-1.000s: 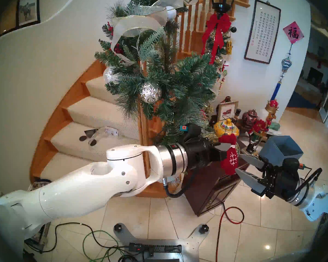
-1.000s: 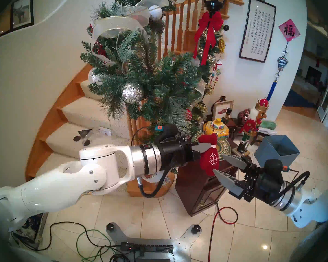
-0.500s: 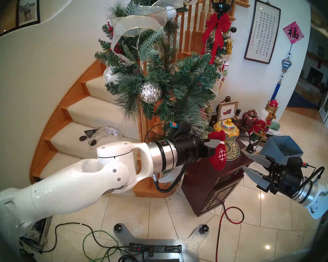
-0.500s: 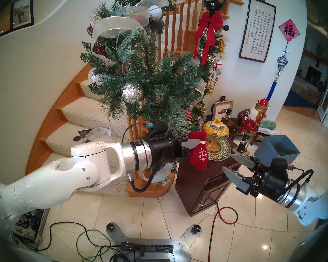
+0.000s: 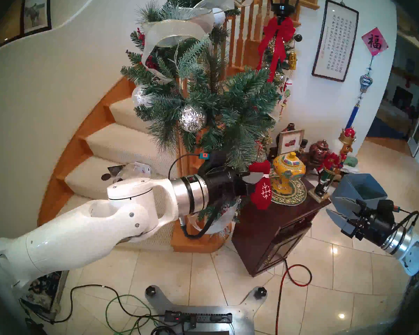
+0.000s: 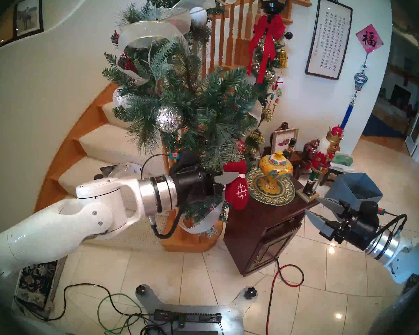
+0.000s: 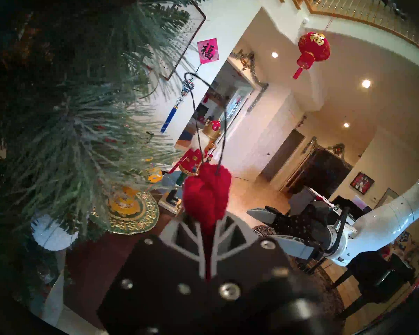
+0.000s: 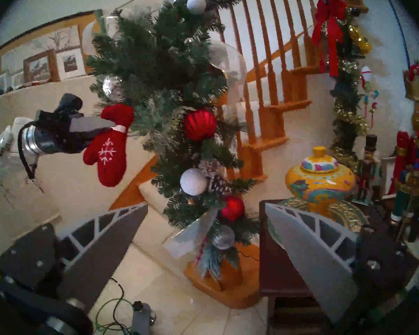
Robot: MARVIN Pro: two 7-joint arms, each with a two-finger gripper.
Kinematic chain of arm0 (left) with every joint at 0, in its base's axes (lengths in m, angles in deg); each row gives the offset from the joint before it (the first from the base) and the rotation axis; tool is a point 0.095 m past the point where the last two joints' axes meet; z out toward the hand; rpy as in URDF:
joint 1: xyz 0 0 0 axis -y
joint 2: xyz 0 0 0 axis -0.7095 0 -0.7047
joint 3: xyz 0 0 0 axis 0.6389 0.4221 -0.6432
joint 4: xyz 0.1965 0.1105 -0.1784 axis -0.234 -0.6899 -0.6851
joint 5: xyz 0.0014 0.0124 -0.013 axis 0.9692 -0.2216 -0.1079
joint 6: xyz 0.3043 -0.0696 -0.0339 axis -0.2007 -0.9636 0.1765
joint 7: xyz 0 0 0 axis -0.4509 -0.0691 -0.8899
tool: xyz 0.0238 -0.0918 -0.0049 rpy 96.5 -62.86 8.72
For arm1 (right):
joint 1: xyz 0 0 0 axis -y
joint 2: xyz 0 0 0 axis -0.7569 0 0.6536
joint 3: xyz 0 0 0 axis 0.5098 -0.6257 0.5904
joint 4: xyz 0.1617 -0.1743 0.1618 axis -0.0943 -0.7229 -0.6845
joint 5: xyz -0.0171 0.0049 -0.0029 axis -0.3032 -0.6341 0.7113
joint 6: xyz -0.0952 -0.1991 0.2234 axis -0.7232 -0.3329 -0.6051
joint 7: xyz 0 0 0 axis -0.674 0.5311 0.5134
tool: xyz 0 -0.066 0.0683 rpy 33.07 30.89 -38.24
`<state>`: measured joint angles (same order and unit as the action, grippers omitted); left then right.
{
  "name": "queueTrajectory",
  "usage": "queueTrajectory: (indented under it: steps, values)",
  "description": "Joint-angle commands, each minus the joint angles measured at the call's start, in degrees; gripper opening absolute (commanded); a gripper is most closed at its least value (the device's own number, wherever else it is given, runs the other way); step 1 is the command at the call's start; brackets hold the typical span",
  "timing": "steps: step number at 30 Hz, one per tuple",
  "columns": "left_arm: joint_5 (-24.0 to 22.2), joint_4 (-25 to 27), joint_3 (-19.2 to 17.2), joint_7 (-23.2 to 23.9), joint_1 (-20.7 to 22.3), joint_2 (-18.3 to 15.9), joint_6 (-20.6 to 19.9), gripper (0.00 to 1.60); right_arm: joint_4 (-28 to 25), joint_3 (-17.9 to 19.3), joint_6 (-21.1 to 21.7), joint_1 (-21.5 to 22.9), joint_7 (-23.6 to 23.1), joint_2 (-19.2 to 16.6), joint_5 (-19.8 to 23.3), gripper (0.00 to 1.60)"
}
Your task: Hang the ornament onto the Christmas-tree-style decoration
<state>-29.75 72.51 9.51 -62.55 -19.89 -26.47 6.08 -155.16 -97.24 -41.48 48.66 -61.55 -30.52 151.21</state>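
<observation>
The ornament (image 5: 263, 194), a red felt mitten with a white snowflake, hangs from my left gripper (image 5: 257, 178), which is shut on its cuff. In the left wrist view the ornament (image 7: 206, 192) fills the shut fingers, and its thin dark loop (image 7: 196, 90) stands up just beside the frosted needles. The Christmas-tree-style decoration (image 5: 215, 97), a bushy green garland with sheer ribbon and silver balls, rises directly above and behind that gripper. My right gripper (image 5: 334, 208) is open and empty, far to the right by the cabinet's corner.
A dark wooden cabinet (image 5: 276, 225) stands right of the garland, carrying a yellow jar (image 5: 288, 172) and nutcracker figures (image 5: 329, 167). A blue-grey box (image 5: 358, 187) sits behind my right gripper. The wooden newel post (image 5: 194, 240) is below the garland. Cables (image 5: 293, 274) cross the tiled floor.
My left arm has carried the mitten left, from over the cabinet to the garland's lower needles. My right arm has drawn back to the right, still open.
</observation>
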Motion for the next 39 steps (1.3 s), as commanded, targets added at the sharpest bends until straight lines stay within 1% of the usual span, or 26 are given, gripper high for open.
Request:
queueTrajectory:
  steps: [1, 3, 5, 7, 8, 9, 13, 14, 15, 17, 20, 21, 23, 26, 27, 28, 29, 30, 31, 33, 35, 39]
  values:
    - [-0.05, 0.19, -0.84, 1.41, -0.29, -0.90, 1.03, 0.00, 1.67, 0.15, -0.06, 0.06, -6.20, 0.11, -2.18, 1.60]
    - [0.04, 0.14, -0.92, 1.56, -0.46, -1.05, 1.14, 0.00, 1.91, 0.15, -0.06, -0.18, -5.74, 0.20, -3.07, 1.60]
    - [0.12, 0.09, -1.06, 1.77, -0.67, -1.23, 1.29, 0.00, 2.51, 0.15, -0.06, -0.24, -7.39, 0.18, -3.36, 1.60]
    - [0.20, 0.08, -1.16, 1.96, -0.83, -1.35, 1.39, 0.00, 2.42, 0.15, -0.06, -0.20, -5.77, 0.27, -4.02, 1.60]
    - [0.24, 0.08, -1.21, 2.08, -0.90, -1.40, 1.44, 0.00, 2.66, 0.15, -0.06, -0.11, -6.69, 0.26, -3.84, 1.60]
    - [0.28, 0.09, -1.24, 2.20, -0.96, -1.46, 1.50, 0.00, 2.61, 0.15, -0.06, -0.07, -5.78, 0.30, -4.28, 1.60]
    - [0.40, 0.12, -1.35, 2.60, -1.13, -1.59, 1.69, 0.00, 2.76, 0.15, -0.06, 0.19, -5.90, 0.34, -4.63, 1.60]
    - [0.43, 0.14, -1.37, 2.72, -1.16, -1.63, 1.73, 0.00, 2.95, 0.15, -0.06, 0.32, -7.20, 0.27, -4.17, 1.60]
    - [0.43, 0.14, -1.37, 2.72, -1.16, -1.63, 1.73, 0.00, 2.95, 0.15, -0.06, 0.32, -7.20, 0.27, -4.17, 1.60]
    - [0.45, 0.16, -1.38, 2.88, -1.19, -1.70, 1.79, 0.00, 2.66, 0.15, -0.06, 0.36, -5.70, 0.32, -4.44, 1.60]
    - [0.46, 0.19, -1.39, 3.15, -1.24, -1.81, 1.89, 0.00, 2.83, 0.15, -0.06, 0.45, -6.78, 0.26, -3.61, 1.60]
    - [0.48, 0.23, -1.37, 3.21, -1.26, -1.84, 1.91, 0.00, 2.70, 0.15, -0.06, 0.44, -5.97, 0.29, -3.86, 1.60]
    - [0.53, 0.36, -1.32, 3.35, -1.30, -1.91, 1.96, 0.00, 2.67, 0.15, -0.06, 0.46, -5.80, 0.30, -3.91, 1.60]
    - [0.71, 0.59, -1.21, 3.57, -1.31, -2.04, 1.96, 0.00, 2.78, 0.15, -0.06, 0.50, -6.79, 0.29, -3.46, 1.60]
    - [0.96, 0.72, -1.15, 3.55, -1.25, -2.14, 1.90, 0.00, 2.56, 0.15, -0.06, 0.46, -5.57, 0.34, -3.76, 1.60]
    - [1.19, 0.93, -1.09, 3.53, -1.22, -2.26, 1.84, 0.00, 2.70, 0.15, -0.06, 0.49, -6.54, 0.31, -3.37, 1.60]
    - [1.32, 1.19, -1.02, 3.53, -1.25, -2.36, 1.77, 0.00, 2.51, 0.15, -0.06, 0.46, -5.48, 0.35, -3.65, 1.60]
    - [1.69, 1.64, -0.92, 3.54, -1.25, -2.59, 1.67, 0.00, 2.64, 0.15, -0.06, 0.47, -6.46, 0.33, -3.24, 1.60]
    - [2.27, 2.29, -0.78, 3.51, -1.23, -2.84, 1.57, 0.00, 2.48, 0.15, -0.06, 0.45, -5.56, 0.36, -3.47, 1.60]
    - [2.90, 3.50, -0.60, 3.50, -1.42, -3.21, 1.61, 0.00, 2.64, 0.15, -0.06, 0.46, -6.88, 0.35, -2.95, 1.60]
    - [3.70, 4.65, -0.46, 3.34, -1.49, -3.62, 1.61, 0.00, 2.41, 0.15, -0.06, 0.42, -5.78, 0.40, -3.14, 1.60]
    - [5.13, 6.26, -0.18, 2.82, -1.60, -4.31, 1.46, 0.00, 2.36, 0.15, -0.06, 0.40, -5.98, 0.43, -2.88, 1.60]
